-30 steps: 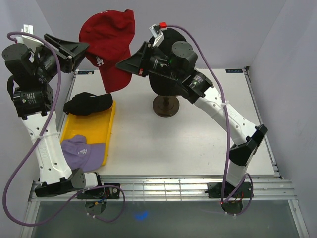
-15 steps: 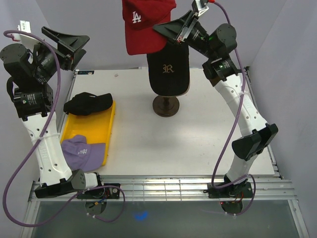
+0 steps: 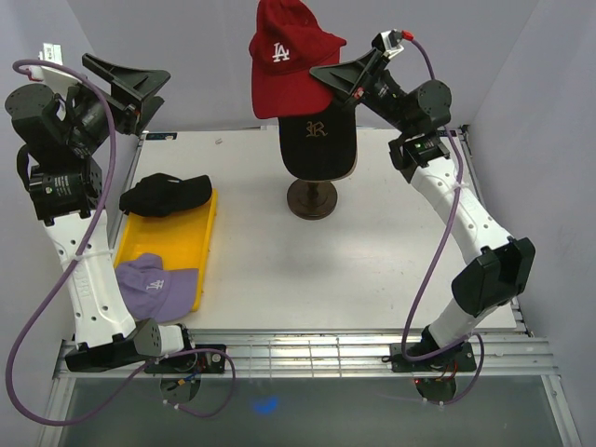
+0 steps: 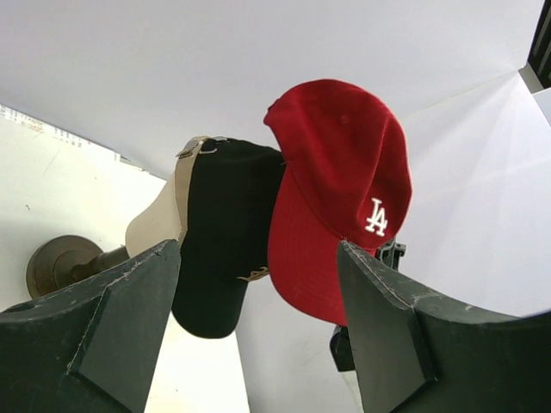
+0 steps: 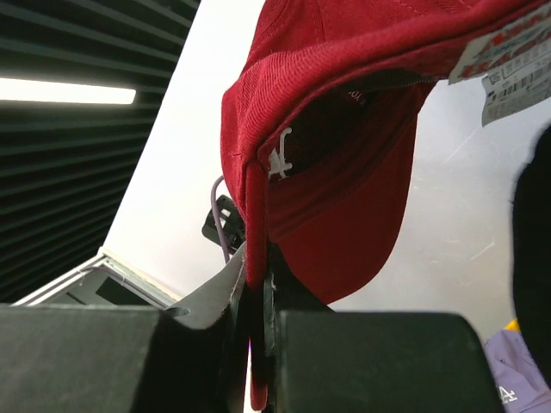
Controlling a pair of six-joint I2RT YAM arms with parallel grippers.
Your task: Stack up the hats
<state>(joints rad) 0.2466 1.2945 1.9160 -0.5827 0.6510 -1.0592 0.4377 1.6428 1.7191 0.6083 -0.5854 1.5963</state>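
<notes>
My right gripper (image 3: 323,76) is shut on the brim edge of the red LA hat (image 3: 284,60), which hangs high in the air just above the black hat (image 3: 317,140) on the mannequin head. In the right wrist view the jaws (image 5: 258,258) pinch the red brim (image 5: 344,172). Up at the far left, my left gripper (image 3: 154,86) stands open and holds nothing. Its wrist view looks between the wide jaws at the red hat (image 4: 344,189) beside the black hat (image 4: 228,224), with a tan hat's strap (image 4: 181,185) showing under the black one.
The mannequin's dark round stand (image 3: 312,198) sits at the table's back centre. A yellow tray (image 3: 177,244) lies at the left with another black hat (image 3: 166,194) on its far end and a lavender hat (image 3: 149,284) on its near end.
The left gripper let go of the red hat and opened wide. The right gripper carried the hat up and to the right, from between the arms to above the mannequin head.
</notes>
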